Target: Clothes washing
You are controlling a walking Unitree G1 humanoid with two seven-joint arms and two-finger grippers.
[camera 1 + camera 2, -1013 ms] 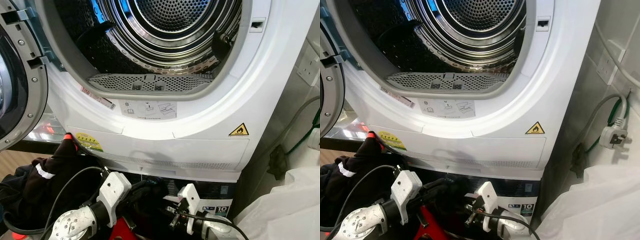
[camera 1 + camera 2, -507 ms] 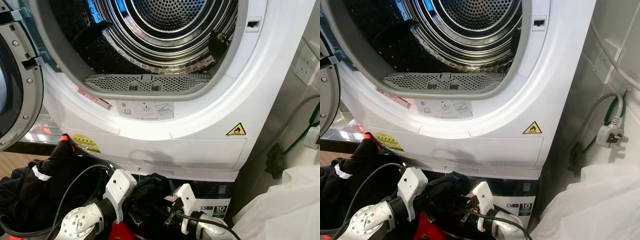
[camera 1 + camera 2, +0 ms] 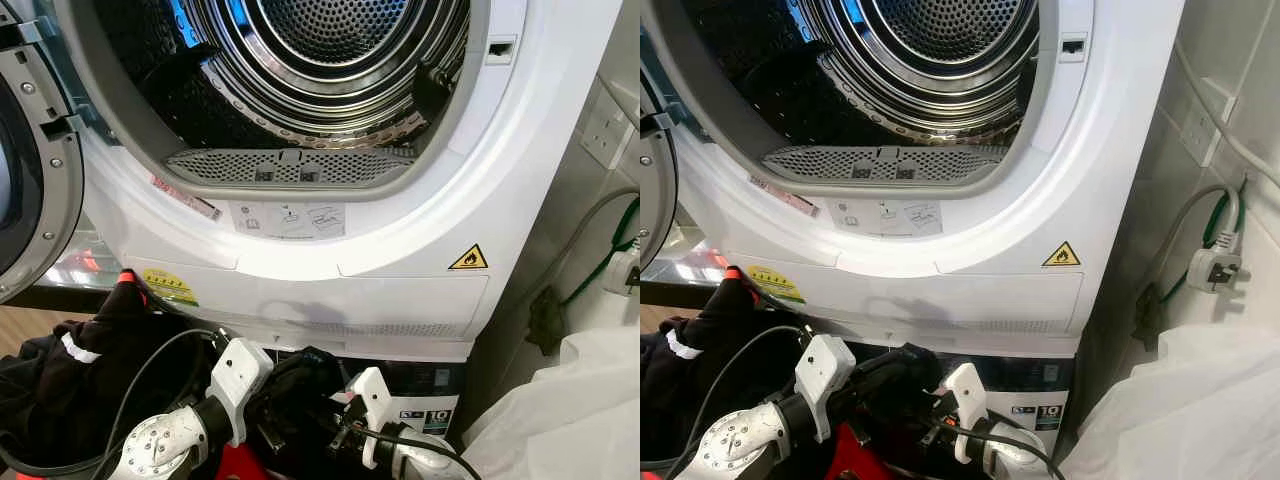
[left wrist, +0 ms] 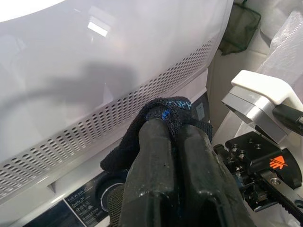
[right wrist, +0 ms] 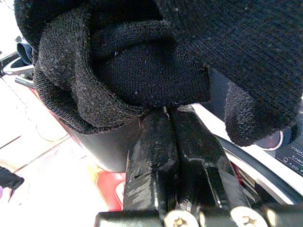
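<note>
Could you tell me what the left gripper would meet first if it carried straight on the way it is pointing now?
Probably the perforated white vent strip along the white dryer's lower front. The left gripper, shut on a black knitted garment, points at that panel, though the depth between them is hard to judge.

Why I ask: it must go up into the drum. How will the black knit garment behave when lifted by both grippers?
The black knit garment will probably sag and drape: it already folds limply over the left gripper and right gripper. Its soft, fuzzy knit looks light and unlikely to slip. Loose ends might catch on the drum opening.
</note>
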